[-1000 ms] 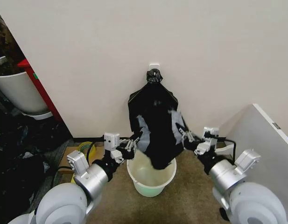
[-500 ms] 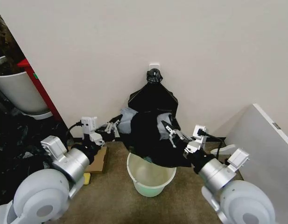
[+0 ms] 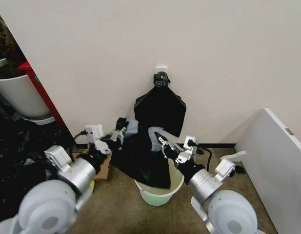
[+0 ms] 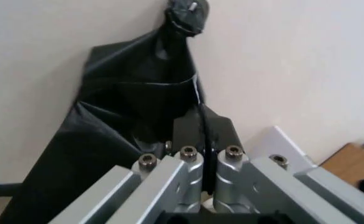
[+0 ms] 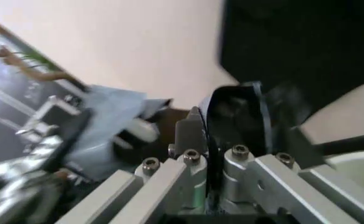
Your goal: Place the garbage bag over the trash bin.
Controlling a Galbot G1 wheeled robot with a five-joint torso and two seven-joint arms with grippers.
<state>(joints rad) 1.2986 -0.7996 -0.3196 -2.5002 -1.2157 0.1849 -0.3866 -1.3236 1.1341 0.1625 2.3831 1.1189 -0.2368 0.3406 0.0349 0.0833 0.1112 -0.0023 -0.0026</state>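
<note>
We hold the garbage bag point(image 3: 140, 158) stretched between our left gripper point(image 3: 120, 135) and right gripper point(image 3: 162, 142), each clamped on an edge, so its bottom hangs above the trash bin point(image 3: 175, 183), the mouth held up for draping over the rim.

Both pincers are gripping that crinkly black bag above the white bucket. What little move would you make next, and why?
Probably lower both together. The left pincer and right pincer each pinch an edge of the garbage bag, spread between them, and its bottom hangs above the trash bin. The mouth sits above the rim, not yet around it.
</note>
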